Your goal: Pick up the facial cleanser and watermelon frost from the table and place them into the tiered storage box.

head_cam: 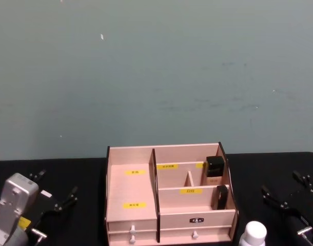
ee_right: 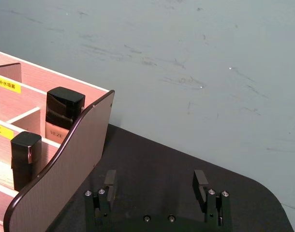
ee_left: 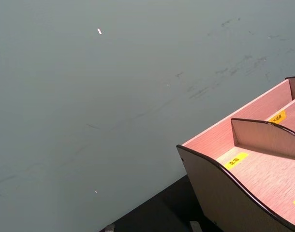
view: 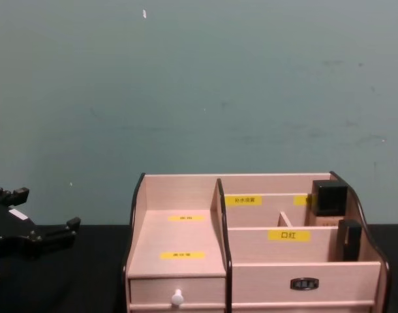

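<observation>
Centrally, the light wooden tiered storage box with dark edges [head_cam: 120,189] sits on the black table [head_cam: 84,169], between my two claws. Near the right gripper [head_cam: 285,187] (fingers spread wide, holding nothing), a white-capped bottle [head_cam: 255,233] is cut off at the head view's lower edge; I cannot identify it. The left gripper [head_cam: 56,187], likewise spread and empty, sits low, pointing forward.

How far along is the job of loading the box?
Done: nothing clearly; the box holds two dark-capped items, unidentifiable. In hand: nothing; left end effector and right end effector sit open beside it. Left: apparently both picks; a white-capped bottle waits out front.
</observation>
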You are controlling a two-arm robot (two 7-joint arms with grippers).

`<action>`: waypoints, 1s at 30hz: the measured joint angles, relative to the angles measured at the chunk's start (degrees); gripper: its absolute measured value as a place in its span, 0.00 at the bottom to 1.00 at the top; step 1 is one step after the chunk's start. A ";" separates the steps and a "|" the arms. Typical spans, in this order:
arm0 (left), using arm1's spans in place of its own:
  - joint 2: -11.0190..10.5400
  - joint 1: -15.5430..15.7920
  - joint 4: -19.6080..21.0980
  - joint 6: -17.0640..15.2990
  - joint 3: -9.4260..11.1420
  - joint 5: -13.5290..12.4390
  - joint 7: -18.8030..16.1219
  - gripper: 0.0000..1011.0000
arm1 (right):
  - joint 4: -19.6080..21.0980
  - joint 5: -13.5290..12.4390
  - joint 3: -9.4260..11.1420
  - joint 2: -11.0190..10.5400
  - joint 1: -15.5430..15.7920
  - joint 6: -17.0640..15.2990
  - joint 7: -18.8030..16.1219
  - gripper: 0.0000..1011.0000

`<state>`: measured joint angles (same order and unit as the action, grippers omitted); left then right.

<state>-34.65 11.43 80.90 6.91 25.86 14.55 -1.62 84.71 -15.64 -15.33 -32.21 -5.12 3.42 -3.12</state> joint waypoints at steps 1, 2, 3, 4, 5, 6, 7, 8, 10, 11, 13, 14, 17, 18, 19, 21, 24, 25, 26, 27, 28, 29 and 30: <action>0.00 0.00 0.00 0.00 0.00 0.00 0.00 0.99 | 0.00 0.00 0.00 0.00 0.00 0.00 0.00 0.99; 0.00 0.00 0.00 0.00 0.00 0.00 0.00 0.99 | 0.00 0.00 0.00 0.00 0.00 0.00 0.00 0.99; 0.00 0.00 0.00 0.00 0.00 0.00 0.00 0.99 | 0.00 0.00 0.00 0.00 0.00 0.00 0.00 0.99; 0.00 0.00 0.00 0.00 0.00 0.00 0.00 0.99 | 0.00 0.00 0.00 0.00 0.00 0.00 0.00 0.99; 0.00 0.00 0.00 0.00 0.00 0.00 0.00 0.99 | 0.00 0.00 0.00 0.00 0.00 0.00 0.00 0.99; 0.00 0.00 0.00 0.00 0.00 0.00 0.00 0.99 | 0.00 0.00 0.00 0.00 0.00 0.00 0.00 0.99; 0.00 0.00 0.00 0.00 0.00 0.00 0.00 0.99 | 0.00 0.00 0.00 0.00 0.00 0.00 0.00 0.99; 0.00 0.00 0.00 0.00 0.00 0.00 0.00 0.99 | 0.00 0.00 0.00 0.00 0.00 0.00 0.00 0.99; 0.00 0.00 0.00 0.00 0.00 0.00 0.00 0.99 | 0.00 0.01 0.00 0.00 0.00 0.00 0.00 0.99; 0.00 0.00 0.00 0.00 0.00 0.00 0.00 0.99 | -0.04 0.15 0.11 0.12 0.00 -0.08 -0.01 0.99; 0.00 0.00 0.00 0.00 0.00 0.00 0.00 0.99 | -0.16 0.47 0.21 0.30 -0.01 -0.16 -0.01 0.99; 0.00 0.00 0.00 0.00 0.00 0.00 0.00 0.99 | -0.23 0.71 0.34 0.42 -0.03 -0.22 -0.02 0.99; 0.00 0.00 0.00 0.00 0.00 0.00 0.00 0.99 | -0.25 0.96 0.65 0.62 -0.03 -0.35 -0.15 0.99; 0.00 0.00 0.00 0.00 0.00 0.00 0.00 0.99 | -0.25 1.04 0.90 0.73 -0.01 -0.42 -0.31 0.99; 0.00 0.00 0.00 0.00 0.00 0.00 0.00 0.99 | -0.25 1.05 1.04 0.78 0.02 -0.45 -0.42 0.99; 0.00 0.00 0.00 0.00 0.00 0.00 0.00 0.99 | -0.20 1.06 1.34 0.86 0.13 -0.54 -0.72 0.99; 0.00 0.00 0.00 0.00 0.00 0.00 0.00 0.99 | 0.42 0.77 2.25 0.92 0.68 -0.85 -1.48 0.99; 0.00 0.00 0.00 0.00 0.00 0.00 0.00 0.99 | 0.63 0.64 2.47 0.92 0.88 -0.93 -1.63 0.99; 0.00 0.00 0.00 0.00 0.00 0.00 0.00 0.99 | 0.84 0.48 2.68 0.90 1.06 -1.03 -1.80 0.99; 0.00 0.00 0.00 0.00 0.00 0.00 0.00 0.99 | 1.29 0.17 3.16 0.83 1.49 -1.22 -2.20 0.99; 0.00 0.00 0.00 0.00 0.00 0.00 0.00 0.99 | 1.53 -0.02 3.41 0.78 1.71 -1.37 -2.40 0.99; 0.00 0.00 0.00 0.00 0.00 0.00 0.00 0.99 | 1.81 -0.26 3.71 0.72 1.99 -1.54 -2.62 0.99; 0.00 0.00 0.00 0.00 0.00 0.00 0.00 0.99 | 2.08 -0.49 3.98 0.64 2.22 -1.73 -2.88 0.99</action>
<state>-34.64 11.43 80.90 6.91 25.86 14.55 -1.62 86.79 -16.13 -11.35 -31.57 -2.90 1.69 -5.99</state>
